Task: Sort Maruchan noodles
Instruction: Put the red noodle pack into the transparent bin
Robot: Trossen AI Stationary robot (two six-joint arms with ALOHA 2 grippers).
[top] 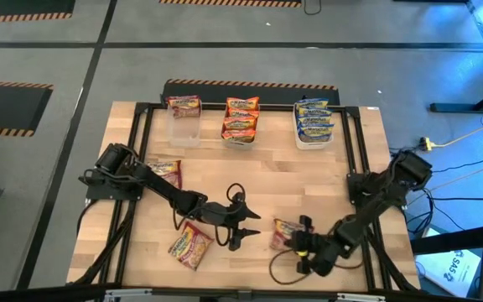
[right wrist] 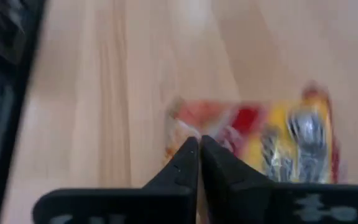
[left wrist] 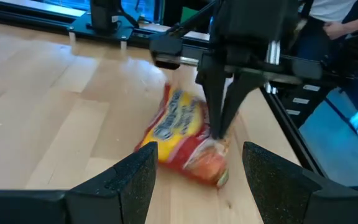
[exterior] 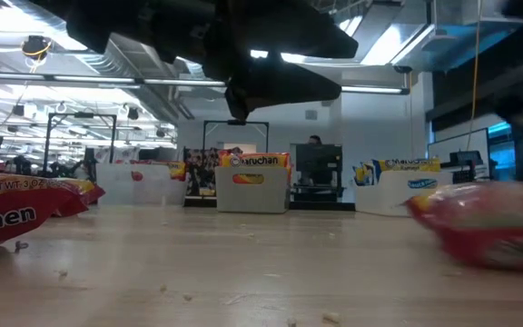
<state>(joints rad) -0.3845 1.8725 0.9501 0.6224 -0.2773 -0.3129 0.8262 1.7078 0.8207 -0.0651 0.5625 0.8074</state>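
My right gripper [right wrist: 199,149] is pinched shut on the edge of a red Maruchan packet [right wrist: 253,134] at the table's near right; that thin crinkly hold could slip on lifting. My left gripper [top: 243,228] waits open mid-table.

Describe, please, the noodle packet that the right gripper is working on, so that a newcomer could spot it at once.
Start at the wooden table and go to its near edge, on the right arm's side. There the right gripper is shut on the edge of a red-and-yellow packet. Unlike the two other loose packets, it is the only one a gripper is touching.
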